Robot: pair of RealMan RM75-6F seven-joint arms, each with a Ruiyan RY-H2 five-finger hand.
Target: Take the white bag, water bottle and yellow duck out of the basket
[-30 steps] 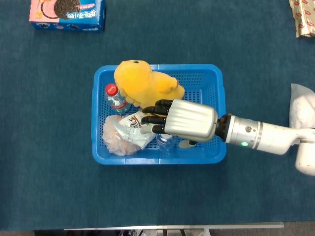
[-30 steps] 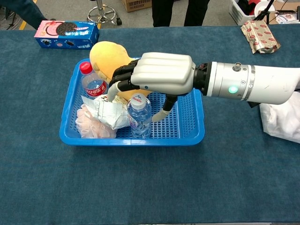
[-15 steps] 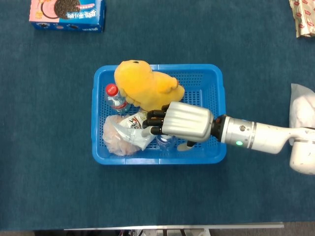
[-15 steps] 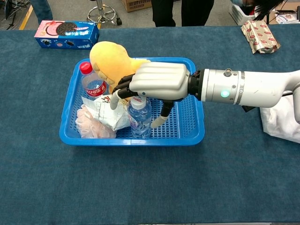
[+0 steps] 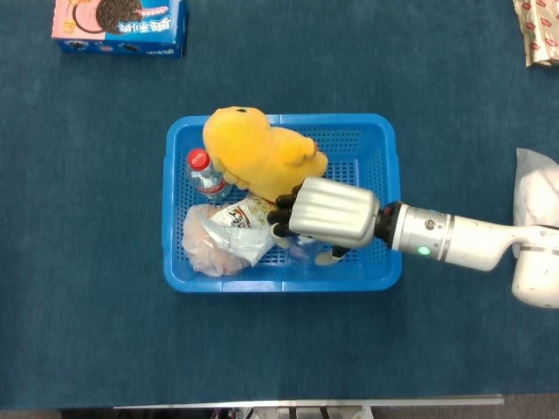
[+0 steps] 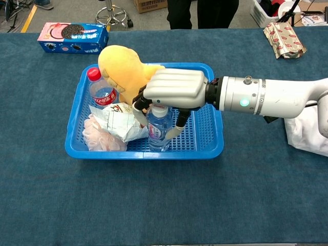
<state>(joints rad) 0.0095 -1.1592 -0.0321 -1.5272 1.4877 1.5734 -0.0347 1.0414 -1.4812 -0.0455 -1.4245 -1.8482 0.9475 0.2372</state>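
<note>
Your right hand (image 6: 174, 89) sits over the upright water bottle (image 6: 159, 128) at the basket's (image 6: 205, 148) near edge. The bag (image 6: 120, 122) lies just left of it, the duck (image 6: 120, 66) behind, a second bottle (image 6: 101, 91) far left.

You have a pink and blue cookie box (image 5: 120, 26) at the far left of the blue-clothed worktop (image 5: 87, 332), a brown patterned packet (image 6: 285, 39) at the far right corner, and crumpled white material (image 5: 534, 190) at the right edge.

blue-clothed table (image 5: 105, 332), blue basket (image 5: 175, 278), cookie box (image 5: 120, 24), foil packet (image 6: 285, 38)
</note>
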